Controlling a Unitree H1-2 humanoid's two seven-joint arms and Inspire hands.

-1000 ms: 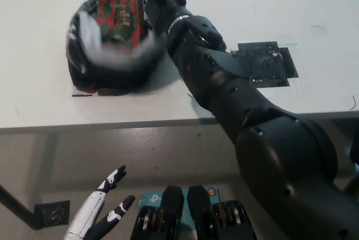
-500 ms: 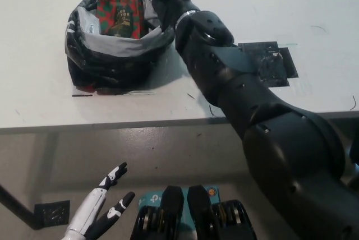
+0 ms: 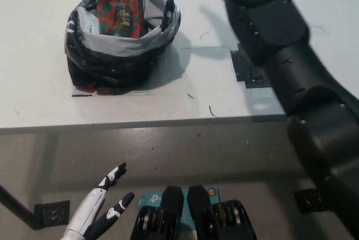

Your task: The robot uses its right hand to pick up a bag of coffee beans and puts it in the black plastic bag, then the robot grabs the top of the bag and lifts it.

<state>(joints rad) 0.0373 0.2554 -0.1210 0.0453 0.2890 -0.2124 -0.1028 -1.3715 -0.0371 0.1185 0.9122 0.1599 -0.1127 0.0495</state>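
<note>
Coffee (image 3: pixel 119 14) sits inside the black bag (image 3: pixel 120 46), standing upright against the far side with its red-and-green top poking above the rolled-down grey rim, so by the look of things the first half of the job is done and the lift is what remains. Bag and coffee stand on the white table (image 3: pixel 45 100), near its left end and well back from the front edge. The right arm (image 3: pixel 280 49) crosses the right side of the picture, well apart from the bag; its hand is out of view past the top edge, so I cannot tell whether that hand is wide or closed. The left hand (image 3: pixel 98 212) rests low at the lower left, below table level, fingers spread and holding nothing. Risk from here lies in the grab — the rim is folded down into a thick, slack collar, and a hand closing on only one fold of it would likely tip the bag as it rises and spill the coffee out the open side. Another hazard: the coffee pokes above the rim, so a hand coming down on the top could snag it — or pinch it along with the plastic.
</note>
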